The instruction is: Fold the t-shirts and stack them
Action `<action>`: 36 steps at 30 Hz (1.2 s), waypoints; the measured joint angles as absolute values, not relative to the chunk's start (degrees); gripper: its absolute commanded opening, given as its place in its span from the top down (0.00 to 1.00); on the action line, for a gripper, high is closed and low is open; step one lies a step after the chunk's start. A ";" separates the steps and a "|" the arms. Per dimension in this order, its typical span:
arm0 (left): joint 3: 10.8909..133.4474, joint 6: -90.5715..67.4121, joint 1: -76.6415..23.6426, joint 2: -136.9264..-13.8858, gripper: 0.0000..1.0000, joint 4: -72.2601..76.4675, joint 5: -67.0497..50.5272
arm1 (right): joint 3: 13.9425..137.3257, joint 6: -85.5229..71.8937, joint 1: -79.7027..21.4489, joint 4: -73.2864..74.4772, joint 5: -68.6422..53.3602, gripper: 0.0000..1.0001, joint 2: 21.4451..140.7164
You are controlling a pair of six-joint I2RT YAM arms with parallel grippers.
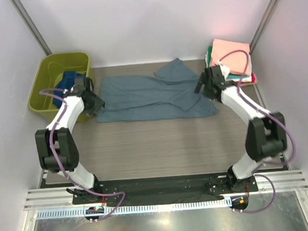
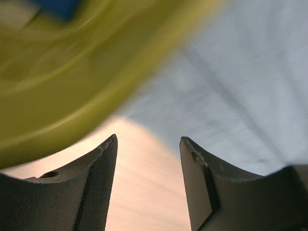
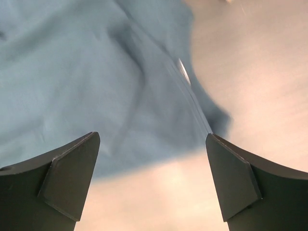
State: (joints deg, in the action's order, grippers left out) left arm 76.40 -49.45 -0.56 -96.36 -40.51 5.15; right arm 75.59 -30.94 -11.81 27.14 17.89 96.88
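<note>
A dusty grey-blue t-shirt lies spread across the back of the table, one sleeve folded over towards the far right. My left gripper hangs over its left edge, jaws open and empty; the left wrist view shows bare table between the fingers and the shirt to the right. My right gripper is open wide over the shirt's right end; in the right wrist view the shirt's corner lies just beyond the empty gripper. Folded t-shirts are stacked at the back right, salmon pink on top.
An olive-green tub stands at the back left, close to my left arm, with a dark navy blue shirt inside. White walls enclose the table on three sides. The tub's wall fills the upper left of the left wrist view.
</note>
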 measured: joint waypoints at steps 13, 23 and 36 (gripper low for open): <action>55.72 -50.30 -1.32 -88.82 0.41 -25.15 8.36 | 45.17 -34.92 -2.68 15.46 3.90 0.08 85.91; 54.92 -50.63 -1.21 -91.00 0.41 -19.18 9.91 | 45.12 -36.01 0.14 4.91 -0.40 0.10 89.95; 54.19 -52.53 -8.10 -90.61 0.31 -18.65 12.75 | 44.95 -36.21 2.13 3.64 -0.95 0.11 90.17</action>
State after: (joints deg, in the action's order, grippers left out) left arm 54.19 -52.53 -8.10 -90.61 -18.65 12.75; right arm 44.95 -36.21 2.13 3.64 -0.95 90.17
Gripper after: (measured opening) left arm 0.670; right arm 0.889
